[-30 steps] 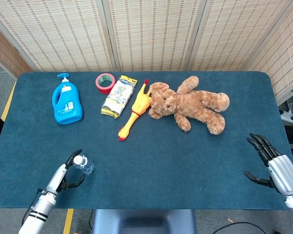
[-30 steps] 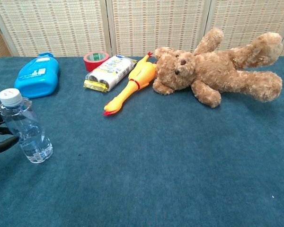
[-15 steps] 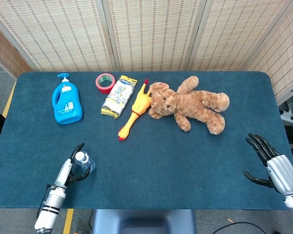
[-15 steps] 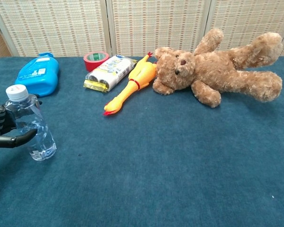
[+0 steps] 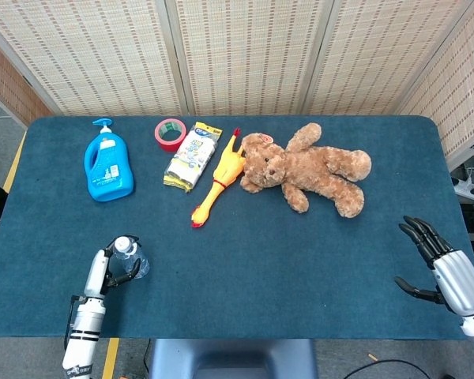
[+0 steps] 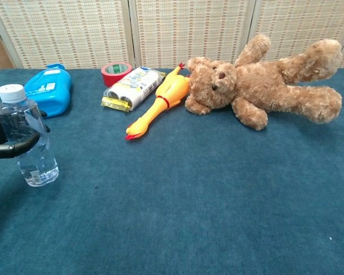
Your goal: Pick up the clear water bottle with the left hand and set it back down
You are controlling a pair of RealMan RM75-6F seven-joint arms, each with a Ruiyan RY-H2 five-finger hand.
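Grasp stage, by the look of it: dark fingers (image 6: 14,148) of the left hand (image 5: 110,264) curled around the middle of the clear plastic water bottle with the white cap (image 6: 27,137), wrapped on its body. Bottle base apparently at or just above the dark blue table cloth (image 6: 218,200); impossible to tell from either view whether already lifted. Lift and set-down probably yet to finish; judged somewhere in the middle of the task, grip made, release left to do.

Bottle upright, small, ribbed, see-through, with a little water low inside; cap on. Likely light and slightly squashy under the fingers, so easy to tip on a soft cloth when released.

Placed at the near left edge of the table, well in front of the blue flat detergent bottle with the pump top (image 5: 108,165), and well apart from the brown plush teddy bear (image 5: 308,168) lying across the far middle.

Right hand (image 5: 446,267) off the near right corner of the table, fingers spread, holding nothing.
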